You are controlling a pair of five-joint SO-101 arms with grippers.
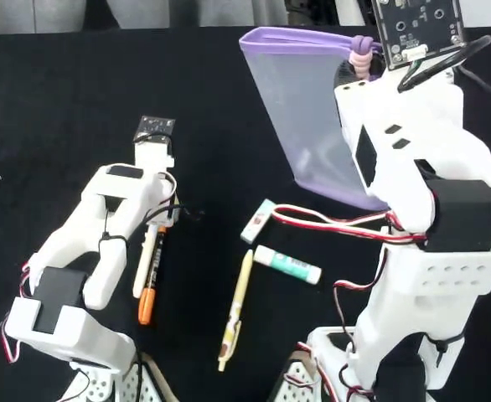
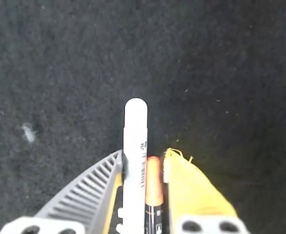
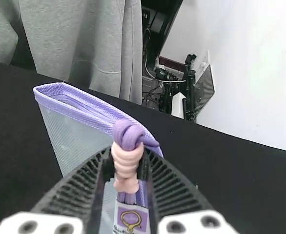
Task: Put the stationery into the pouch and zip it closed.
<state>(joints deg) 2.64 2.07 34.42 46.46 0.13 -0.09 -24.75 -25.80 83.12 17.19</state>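
At the left of the table [image 1: 53, 126], the left gripper [image 1: 157, 224] sits low over two items lying side by side, a white pen [image 1: 143, 261] and an orange marker [image 1: 148, 295]. In the left wrist view both barrels run between the jaws of the left gripper [image 2: 144, 153]. The grey finger is against the white pen [image 2: 135, 131] and the yellow-taped finger against the orange marker [image 2: 153, 180], so the pincer is drawn in on the pair.

At the far right, the right gripper [image 1: 359, 67] holds the pouch [image 1: 300, 109] up off the table. Its jaws are pinched on the zip end, just under the knotted cord [image 3: 128, 139].

The yellow pen [image 1: 235, 306], glue stick [image 1: 287, 264] and a small white block [image 1: 258, 221] lie loose in the middle of the table.

Step in hand (judged): lift the pens and carry them to the pouch.
- The grip sits near the far ends, so the long near ends will likely droop. Lift slowly.
- Two round barrels in one pinch may roll, and one could slip out.
- Feed them end-first into the mouth while the right arm keeps the pouch steady.

Unclear:
- Whether the pens are already off the cloth.
- How far the pouch mouth is parted.
- The zip slider, which is hidden between the jaws.
- The pouch's lower right corner, which is behind the right arm.
- What the small white block is.
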